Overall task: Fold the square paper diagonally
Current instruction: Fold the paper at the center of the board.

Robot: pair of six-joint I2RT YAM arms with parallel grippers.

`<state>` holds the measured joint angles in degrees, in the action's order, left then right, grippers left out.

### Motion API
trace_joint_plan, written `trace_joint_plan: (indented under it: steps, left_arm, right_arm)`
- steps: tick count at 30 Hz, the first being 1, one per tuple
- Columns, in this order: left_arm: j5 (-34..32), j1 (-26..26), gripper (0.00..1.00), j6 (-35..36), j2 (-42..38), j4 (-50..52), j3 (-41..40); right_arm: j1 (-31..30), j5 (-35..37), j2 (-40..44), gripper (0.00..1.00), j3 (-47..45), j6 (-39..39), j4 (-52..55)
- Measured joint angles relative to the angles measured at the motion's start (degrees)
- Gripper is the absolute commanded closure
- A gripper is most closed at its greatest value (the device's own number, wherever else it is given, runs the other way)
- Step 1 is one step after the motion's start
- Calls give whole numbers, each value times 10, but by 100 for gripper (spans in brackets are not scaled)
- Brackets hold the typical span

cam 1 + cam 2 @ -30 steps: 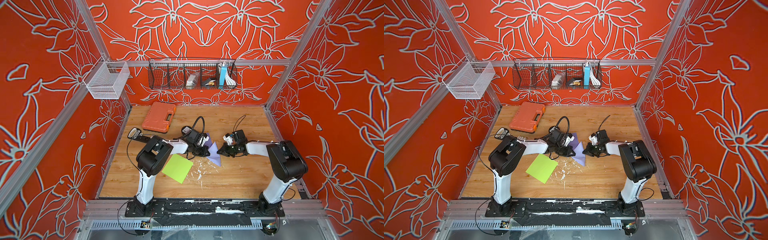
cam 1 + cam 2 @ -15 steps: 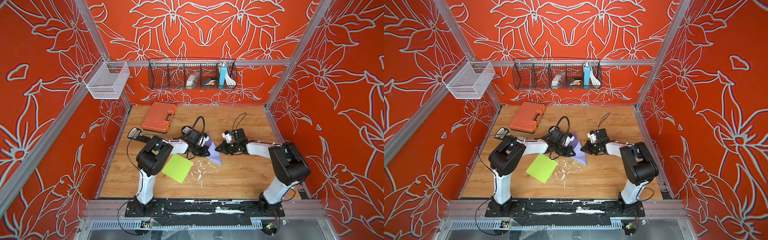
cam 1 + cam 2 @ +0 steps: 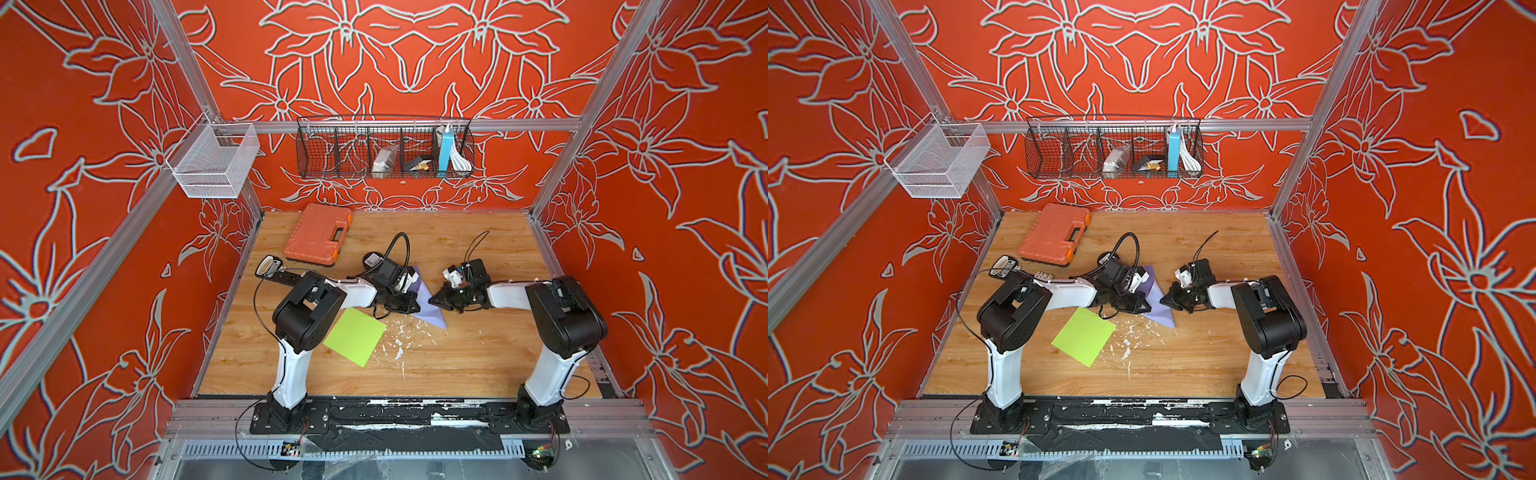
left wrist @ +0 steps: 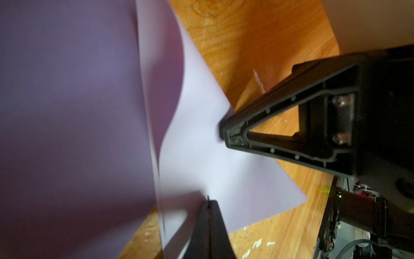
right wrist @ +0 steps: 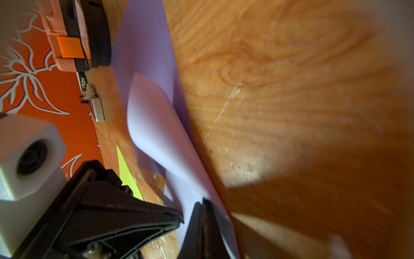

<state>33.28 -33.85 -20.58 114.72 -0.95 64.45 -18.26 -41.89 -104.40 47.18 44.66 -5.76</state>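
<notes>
- Left gripper [image 3: 415, 302] closed, tip at the purple paper [image 3: 434, 318], mid-table; right gripper [image 3: 432, 299] also closed, tip on the paper's right edge; can't tell if either is pinching it
- Paper half-raised, flap curling: fold looks under way, no crease yet
- Next: bring flap to opposite corner, align, press flat
- Green sheet [image 3: 355, 336] near-left, white scraps [image 3: 399, 343] near; orange case [image 3: 318, 235] far-left, well apart

— What's around the orange tool case [image 3: 318, 234]?
— On the wall behind it, a black wire basket [image 3: 320, 149]; off toward the side wall, a white mesh basket [image 3: 208, 183]. Nearer the front lies a flat green sheet [image 3: 355, 336], with white flecks [image 3: 400, 332] beside it.
</notes>
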Motion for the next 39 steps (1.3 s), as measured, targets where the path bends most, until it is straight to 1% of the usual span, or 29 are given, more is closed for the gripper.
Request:
trace_joint_plan:
  steps: [11,24,27,33,39]
  left_arm:
    - [0,0,100,0,0,0,0]
    - [0,0,100,1,0,0,0]
    - [0,0,100,1,0,1,0]
    - [0,0,100,2,0,1,1]
    - [0,-1,100,2,0,2,1]
  right_arm:
    - [16,-2,-21,100,1,41,-55]
    - [16,10,-27,100,18,43,-61]
    - [14,9,-17,100,16,41,-61]
    - [-2,9,37,100,-7,37,-54]
    - [-8,3,27,100,-18,47,-59]
